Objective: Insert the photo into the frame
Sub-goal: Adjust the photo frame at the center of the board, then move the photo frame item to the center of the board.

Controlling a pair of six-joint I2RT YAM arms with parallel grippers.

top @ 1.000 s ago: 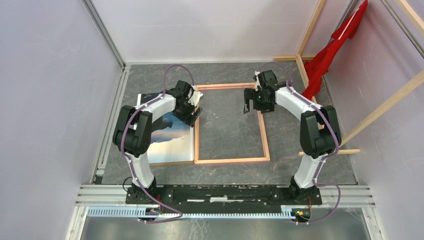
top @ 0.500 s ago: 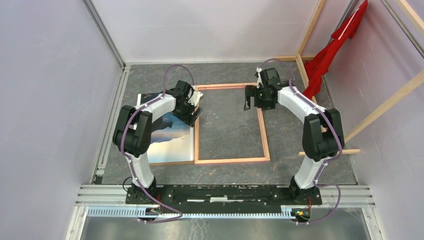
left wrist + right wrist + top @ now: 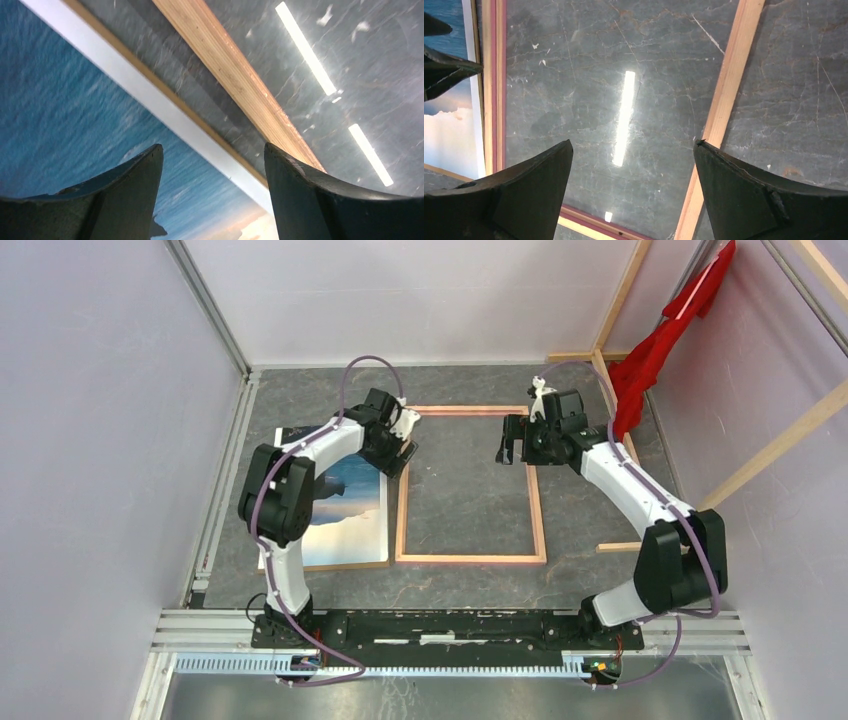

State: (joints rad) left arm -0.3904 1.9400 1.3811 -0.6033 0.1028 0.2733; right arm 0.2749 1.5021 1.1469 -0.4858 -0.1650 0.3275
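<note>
The photo (image 3: 345,510) lies face up on the table's left side, seascape showing. The frame (image 3: 470,559) lies flat just to its right, tan wood up with a pink inner edge, a thin gap of table between them. My left gripper (image 3: 400,445) is open and empty over the photo's far right edge; in the left wrist view (image 3: 212,150) it straddles the photo (image 3: 75,100) edge beside the frame (image 3: 240,85) rail. My right gripper (image 3: 510,443) is open and empty above the frame's far right part; its wrist view (image 3: 634,145) shows both side rails of the frame (image 3: 730,95).
A red cloth (image 3: 650,350) hangs at the back right among bare wooden beams (image 3: 770,455). Pale walls enclose the grey marbled table (image 3: 460,490). A metal rail (image 3: 450,625) runs along the near edge.
The frame has slid slightly right, off the photo's edge. My left gripper moved farther back and right. My right gripper moved right and its elbow swung outward.
</note>
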